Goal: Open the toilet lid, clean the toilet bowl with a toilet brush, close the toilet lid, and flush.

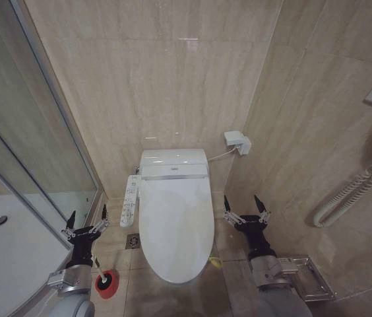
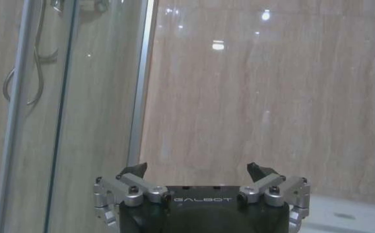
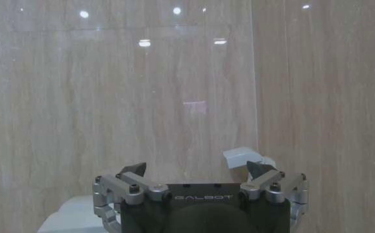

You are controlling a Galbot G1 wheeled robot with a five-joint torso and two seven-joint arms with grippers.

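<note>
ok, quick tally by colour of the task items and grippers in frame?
White: 2 - toilet lid, shut; toilet brush handle
Red: 1 - brush holder on the floor
Black/silver: 2 - left gripper and right gripper, jaws open, either side of the toilet
Total: 5

Your head camera looks forward and down from above onto the toilet lid (image 1: pixel 175 224) and tiled back wall (image 1: pixel 173 86). Each wrist camera sits just behind its own gripper, facing level at that same wall: the left one (image 2: pixel 197 170) beside the shower glass (image 2: pixel 77 116), the right one (image 3: pixel 197 170) to the right of the toilet.
</note>
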